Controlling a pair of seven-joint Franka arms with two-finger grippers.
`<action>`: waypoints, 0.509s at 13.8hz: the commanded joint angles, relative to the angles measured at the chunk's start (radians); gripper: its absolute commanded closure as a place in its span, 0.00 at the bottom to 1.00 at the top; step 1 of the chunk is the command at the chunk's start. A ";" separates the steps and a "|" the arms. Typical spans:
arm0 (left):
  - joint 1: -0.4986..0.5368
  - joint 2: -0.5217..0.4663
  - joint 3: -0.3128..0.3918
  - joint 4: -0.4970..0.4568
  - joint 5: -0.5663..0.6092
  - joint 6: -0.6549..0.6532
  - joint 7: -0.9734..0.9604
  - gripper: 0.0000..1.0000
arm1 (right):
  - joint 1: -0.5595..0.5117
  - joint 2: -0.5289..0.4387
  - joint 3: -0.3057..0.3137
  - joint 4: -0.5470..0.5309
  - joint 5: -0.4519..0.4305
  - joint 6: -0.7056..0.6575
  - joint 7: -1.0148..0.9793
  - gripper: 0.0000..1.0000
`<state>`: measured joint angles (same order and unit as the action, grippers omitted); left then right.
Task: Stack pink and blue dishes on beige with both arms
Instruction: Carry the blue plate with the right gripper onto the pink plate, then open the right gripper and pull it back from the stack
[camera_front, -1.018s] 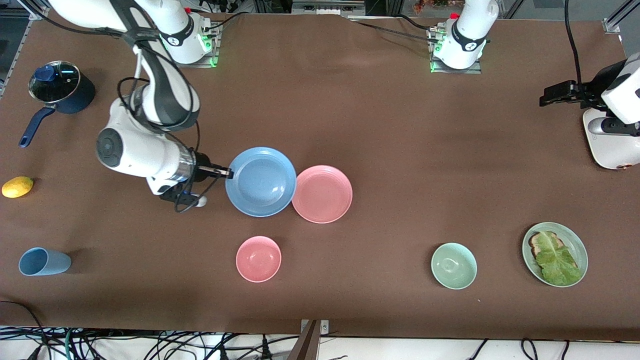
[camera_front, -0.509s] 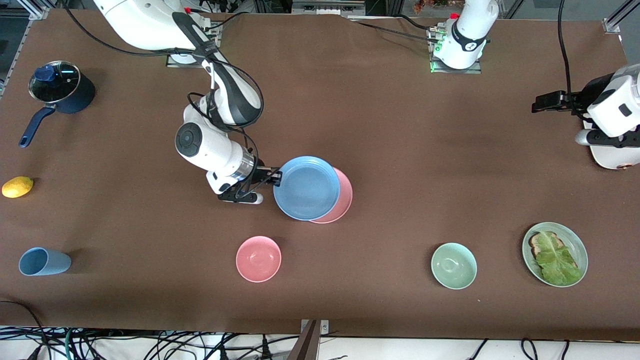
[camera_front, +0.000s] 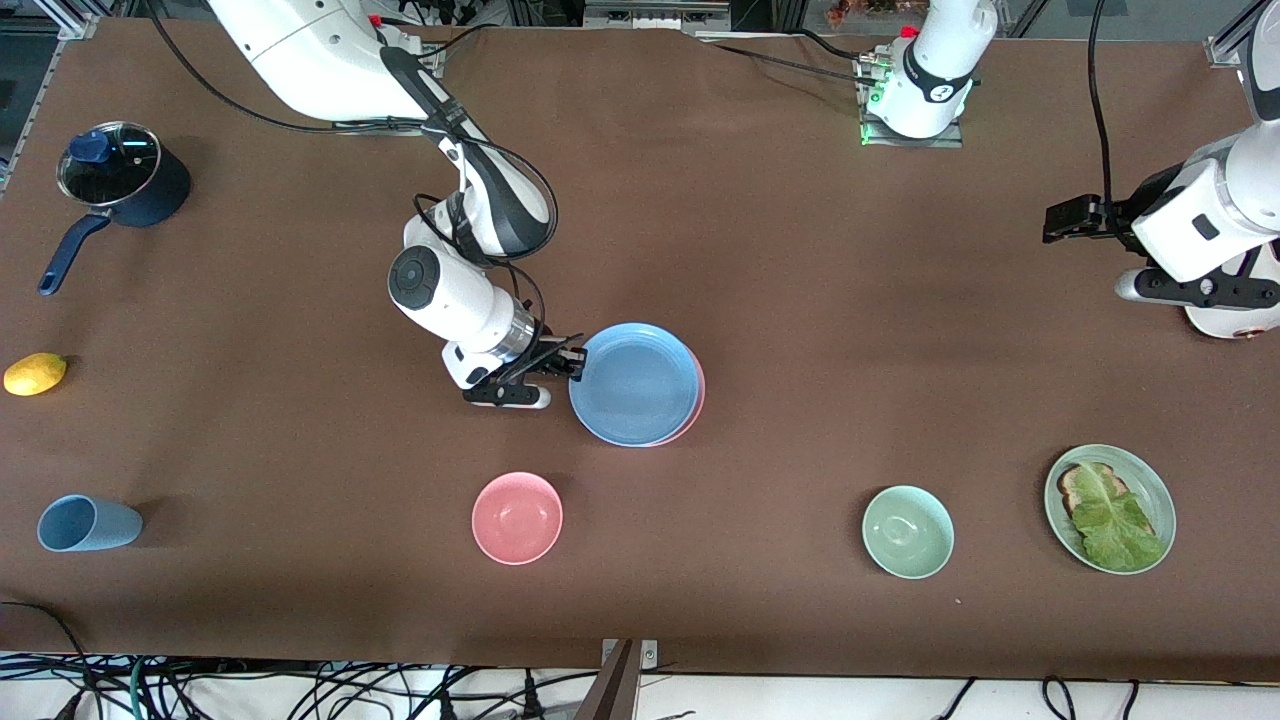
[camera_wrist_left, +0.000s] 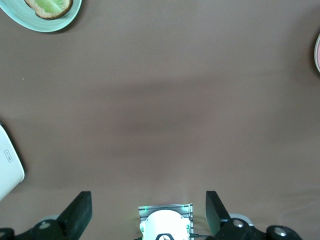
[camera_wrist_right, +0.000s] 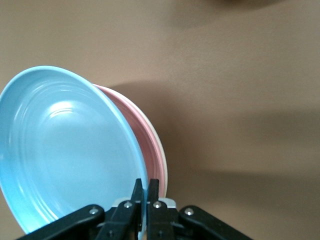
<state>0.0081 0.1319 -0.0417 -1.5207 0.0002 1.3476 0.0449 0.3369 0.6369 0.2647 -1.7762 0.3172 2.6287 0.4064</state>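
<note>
The blue plate (camera_front: 635, 385) sits almost squarely over the pink plate (camera_front: 700, 392), which shows only as a thin crescent in the front view. My right gripper (camera_front: 575, 362) is shut on the blue plate's rim at the side toward the right arm's end. In the right wrist view the blue plate (camera_wrist_right: 65, 150) is tilted against the pink plate (camera_wrist_right: 146, 135), with my right gripper (camera_wrist_right: 145, 186) pinching its edge. A thin pale edge (camera_wrist_right: 161, 150) runs under the pink rim; I cannot tell whether it is the beige plate. My left gripper (camera_front: 1062, 220) (camera_wrist_left: 147, 196) waits open over bare table at the left arm's end.
A pink bowl (camera_front: 517, 517), a green bowl (camera_front: 907, 531) and a green round plate with toast and lettuce (camera_front: 1110, 508) lie nearer the front camera. A blue cup (camera_front: 85, 523), a lemon (camera_front: 35, 373) and a lidded pot (camera_front: 120, 180) are at the right arm's end.
My right arm carried the blue plate from beside the pink plate to over it, toward the left arm's end. My left gripper drifted slightly toward the table's middle.
</note>
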 joint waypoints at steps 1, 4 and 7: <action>0.001 0.040 0.000 0.031 0.024 0.013 0.003 0.00 | 0.022 0.035 -0.004 0.024 -0.001 0.039 0.002 1.00; 0.009 0.043 0.002 0.039 0.027 0.013 0.012 0.00 | 0.030 0.044 -0.004 0.024 0.000 0.042 0.002 1.00; 0.012 0.043 0.002 0.039 0.027 0.013 0.013 0.00 | 0.031 0.043 -0.007 0.018 -0.001 0.039 -0.001 0.00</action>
<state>0.0190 0.1671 -0.0394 -1.5079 0.0007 1.3687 0.0458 0.3577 0.6701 0.2644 -1.7759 0.3169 2.6629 0.4064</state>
